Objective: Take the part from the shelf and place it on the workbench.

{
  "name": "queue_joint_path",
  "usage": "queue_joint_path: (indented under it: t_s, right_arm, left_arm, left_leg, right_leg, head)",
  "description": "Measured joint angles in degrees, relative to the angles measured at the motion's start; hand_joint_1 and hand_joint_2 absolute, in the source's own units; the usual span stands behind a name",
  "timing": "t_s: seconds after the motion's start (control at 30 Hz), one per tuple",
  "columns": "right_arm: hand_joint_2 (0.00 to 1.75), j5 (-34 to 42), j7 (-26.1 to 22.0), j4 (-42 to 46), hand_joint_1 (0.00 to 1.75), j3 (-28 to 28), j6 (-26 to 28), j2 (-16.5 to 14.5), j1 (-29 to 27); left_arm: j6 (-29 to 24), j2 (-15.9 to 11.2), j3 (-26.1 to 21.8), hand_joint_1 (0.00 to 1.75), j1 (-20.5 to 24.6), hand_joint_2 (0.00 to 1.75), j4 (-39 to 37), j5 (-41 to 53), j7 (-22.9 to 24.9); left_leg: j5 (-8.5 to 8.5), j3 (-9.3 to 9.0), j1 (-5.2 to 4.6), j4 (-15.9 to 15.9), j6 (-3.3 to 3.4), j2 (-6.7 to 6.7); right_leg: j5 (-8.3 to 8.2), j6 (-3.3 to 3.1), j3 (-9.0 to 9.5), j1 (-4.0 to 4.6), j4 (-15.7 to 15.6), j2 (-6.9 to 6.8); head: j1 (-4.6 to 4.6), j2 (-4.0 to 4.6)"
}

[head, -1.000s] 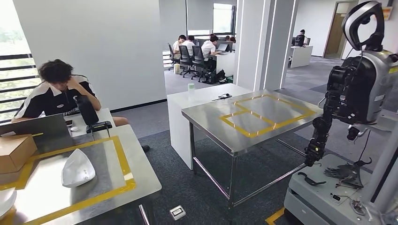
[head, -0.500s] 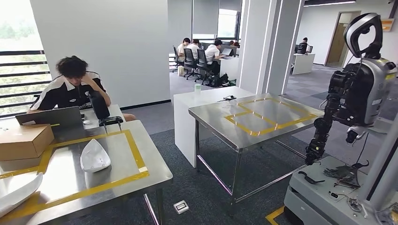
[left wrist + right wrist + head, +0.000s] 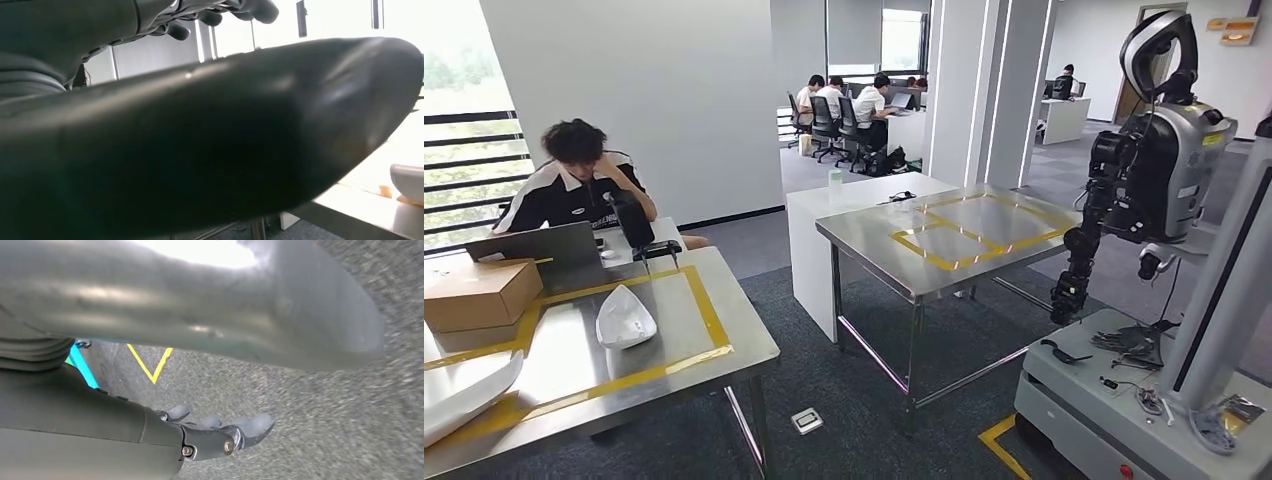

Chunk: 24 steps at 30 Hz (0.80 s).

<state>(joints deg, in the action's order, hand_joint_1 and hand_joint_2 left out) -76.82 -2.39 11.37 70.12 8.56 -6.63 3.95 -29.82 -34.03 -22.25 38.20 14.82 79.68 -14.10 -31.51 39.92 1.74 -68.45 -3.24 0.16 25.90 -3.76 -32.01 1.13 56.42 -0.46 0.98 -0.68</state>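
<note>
A white shell-shaped part (image 3: 624, 318) lies inside the yellow tape frame on the steel table (image 3: 724, 352) at my left. A second white part (image 3: 464, 385) lies at that table's near left corner. Further right stands another steel workbench (image 3: 869, 240) with yellow tape squares and nothing on it. My left hand (image 3: 150, 150) hangs with its thick thumb wide across the left wrist view and its fingers (image 3: 250, 9) apart from it, holding nothing. My right hand (image 3: 100, 427) hangs over grey carpet, its fingers (image 3: 250, 427) loosely stretched with nothing between them and the thumb.
A person (image 3: 574, 190) sits behind the left table with a laptop (image 3: 534, 250) and a cardboard box (image 3: 479, 295). Another humanoid robot (image 3: 1159, 150) stands on a grey base (image 3: 1114, 410) at the right. A white cabinet (image 3: 824, 215) adjoins the workbench. Grey carpet lies between the tables.
The whole picture has shifted, so the camera has moved: the left table and its second white part have come further into view. The things on the tables lie as before.
</note>
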Motion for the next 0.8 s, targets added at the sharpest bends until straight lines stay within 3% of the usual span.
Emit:
queue_joint_path:
  t_s: [0.03, 0.07, 0.1, 0.13, 0.2, 0.27, 0.37, 0.4, 0.43, 0.5, 0.53, 0.57, 0.6, 0.67, 0.73, 0.8]
  right_arm:
    - [0.00, 0.0, 0.0, 0.0, 0.00, 0.0, 0.0, 0.0, 0.0]
    - [0.00, 0.1, 0.0, 0.0, 0.00, 0.0, 0.0, -0.1, 0.0]
    - [0.00, 0.1, 0.0, 0.0, 0.00, 0.0, 0.0, -0.1, 0.0]
    - [0.00, 0.1, 0.0, 0.0, 0.00, 0.0, 0.0, -0.1, 0.0]
    - [0.00, 0.1, 0.0, 0.0, 0.00, 0.0, 0.0, -0.1, 0.0]
    - [0.00, 0.1, 0.0, 0.0, 0.00, 0.0, 0.1, 0.0, 0.0]
    - [0.00, 0.1, 0.0, 0.0, 0.00, 0.1, 0.1, -0.1, -0.2]
    - [0.00, 0.1, 0.0, 0.0, 0.00, 0.1, 0.0, -0.1, -0.2]
    - [0.00, 0.1, 0.0, 0.0, 0.00, 0.1, 0.0, -0.1, -0.3]
    - [0.00, 0.0, 0.0, 0.0, 0.00, 0.1, 0.0, -0.1, -0.3]
    - [0.00, 0.0, 0.0, 0.0, 0.00, 0.1, 0.0, -0.1, -0.2]
    - [0.00, 0.0, 0.0, 0.0, 0.00, 0.1, 0.0, -0.1, -0.2]
    - [0.00, -0.1, 0.0, 0.0, 0.00, 0.1, -0.1, -0.1, -0.2]
    - [0.00, -0.3, 0.0, 0.0, 0.00, 0.1, -0.1, -0.1, -0.1]
    - [0.00, -0.4, 0.0, 0.0, 0.00, 0.1, -0.1, 0.1, 0.1]
    - [0.00, -0.5, 0.0, 0.0, 0.00, 0.1, -0.1, 0.2, 0.3]
  left_arm:
    - [0.2, 0.1, 0.0, 0.00, 0.0, 0.00, 0.0, 0.3, 0.1]
    - [0.3, 0.3, 0.0, 0.00, 0.1, 0.00, 0.0, 0.5, 0.3]
    - [0.4, 0.4, 0.0, 0.00, 0.1, 0.00, -0.1, 0.6, 0.4]
    - [0.5, 0.5, 0.0, 0.00, 0.2, 0.00, -0.1, 0.7, 0.5]
    - [0.6, 0.7, 0.0, 0.00, 0.8, 0.00, 0.0, 0.8, 0.5]
    - [0.6, 0.9, 0.0, 0.00, 1.2, 0.00, 0.0, 0.9, 0.5]
    - [0.7, 1.3, 0.0, 0.00, 1.2, 0.00, 0.0, 1.0, 0.4]
    - [0.7, 1.5, 0.0, 0.00, 1.2, 0.00, 0.0, 1.1, 0.4]
    - [0.7, 1.6, 0.0, 0.00, 1.3, 0.00, 0.0, 1.2, 0.4]
    - [0.7, 1.8, 0.0, 0.00, 1.4, 0.00, 0.0, 1.3, 0.6]
    - [0.7, 1.9, 0.0, 0.00, 1.3, 0.00, 0.0, 1.2, 0.7]
    - [0.7, 1.9, 0.0, 0.00, 1.3, 0.00, 0.0, 1.2, 0.7]
    - [0.7, 2.0, 0.0, 0.00, 1.3, 0.00, 0.0, 1.1, 0.6]
    - [0.7, 2.0, 0.0, 0.00, 1.2, 0.00, 0.0, 0.7, 0.5]
    - [0.7, 2.0, 0.0, 0.00, 1.2, 0.00, 0.1, 0.3, 0.3]
    - [0.7, 2.2, 0.0, 0.00, 1.0, 0.00, 0.1, 0.1, 0.2]
  left_leg:
    - [-1.29, 0.34, 0.03, -3.1, -0.25, 0.01]
    - [-1.29, 0.01, 0.09, -4.8, -0.48, 0.02]
    - [-0.21, -1.20, 0.18, -4.6, -0.69, 0.03]
    - [1.26, -3.40, 0.32, -2.5, -0.92, 0.06]
    - [1.61, -8.49, 0.36, 4.3, -1.15, 0.04]
    - [0.29, -10.57, 0.15, 8.1, -0.45, -0.11]
    - [1.20, -9.15, 0.06, 7.9, 1.48, -0.08]
    - [1.83, -8.44, 0.10, 7.9, 2.02, 0.01]
    - [2.55, -7.64, 0.14, 7.9, 2.46, 0.08]
    - [3.99, -5.97, 0.01, 7.9, 2.82, 0.12]
    - [4.70, -5.02, -0.09, 7.9, 2.87, 0.11]
    - [5.40, -4.10, -0.22, 7.8, 2.90, 0.09]
    - [6.07, -3.25, -0.38, 7.8, 2.91, 0.07]
    - [7.30, -1.95, -0.73, 7.9, 2.91, 0.04]
    - [8.47, -1.42, -0.78, 8.3, 2.62, 0.17]
    - [9.64, -1.53, -0.42, 9.2, 1.97, 0.38]
  right_leg:
    - [-0.62, 0.06, -0.88, -0.02, 0.1, -0.04]
    - [-1.22, 0.16, -1.86, -0.08, 0.4, -0.08]
    - [-1.76, 0.33, -2.86, -0.19, 0.7, -0.11]
    - [-2.21, 0.59, -3.91, -0.34, 1.3, -0.12]
    - [-2.91, 1.28, -5.85, -0.46, 2.5, -0.12]
    - [-3.70, 1.86, -6.92, -0.26, 3.4, -0.08]
    - [-4.54, 2.59, -7.99, -0.26, 3.9, 0.10]
    - [-3.26, 3.00, -8.66, -0.39, 5.0, 0.15]
    - [-0.96, 3.39, -9.55, -0.52, 7.2, 0.21]
    - [4.75, 3.94, -11.53, -0.65, 14.2, 0.28]
    - [6.49, 3.97, -12.01, -0.67, 17.4, 0.30]
    - [7.00, 3.84, -11.67, -0.63, 19.1, 0.31]
    - [6.45, 3.51, -10.35, -0.52, 19.0, 0.34]
    - [4.37, 2.06, -4.74, 0.07, 13.1, 0.51]
    - [4.52, 0.56, 0.60, 0.72, 5.7, 0.47]
    - [4.87, -0.09, 2.02, 1.16, 2.4, 0.26]
  head:
    - [0.01, 0.00]
    - [0.00, 0.00]
    - [0.00, 0.00]
    - [0.00, 0.00]
    - [-0.01, 0.00]
    - [-0.08, 0.00]
    - [-0.16, 0.00]
    - [-0.17, 0.00]
    - [-0.18, 0.00]
    - [-0.21, 0.00]
    - [-0.22, 0.00]
    - [-0.23, 0.00]
    - [-0.24, 0.00]
    - [-0.27, 0.00]
    - [-0.26, 0.00]
    - [-0.26, 0.00]
